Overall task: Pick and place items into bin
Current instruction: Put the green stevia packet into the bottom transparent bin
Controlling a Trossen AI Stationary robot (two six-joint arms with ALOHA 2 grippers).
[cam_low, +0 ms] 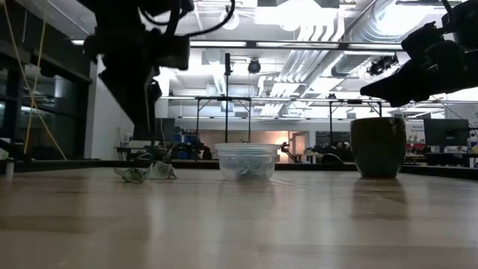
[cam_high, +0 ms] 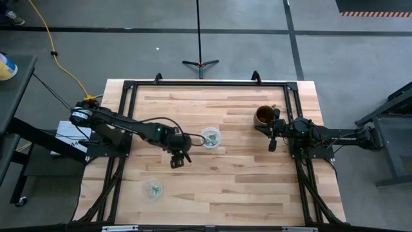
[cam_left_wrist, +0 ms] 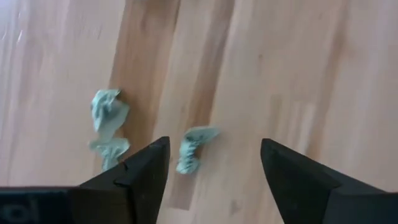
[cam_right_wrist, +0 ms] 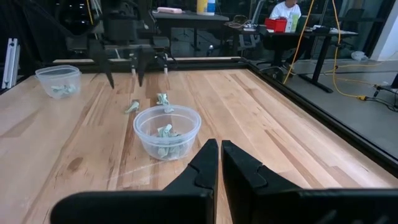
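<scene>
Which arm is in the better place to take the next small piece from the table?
Probably the left. The left gripper hangs open above a loose green piece. The right gripper is shut and waits beside the brown mug.

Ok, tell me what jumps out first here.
The left gripper hangs open over loose green-grey paper scraps on the table. Near the middle stands a clear cup holding more scraps. The right gripper waits shut beside the brown mug.
</scene>
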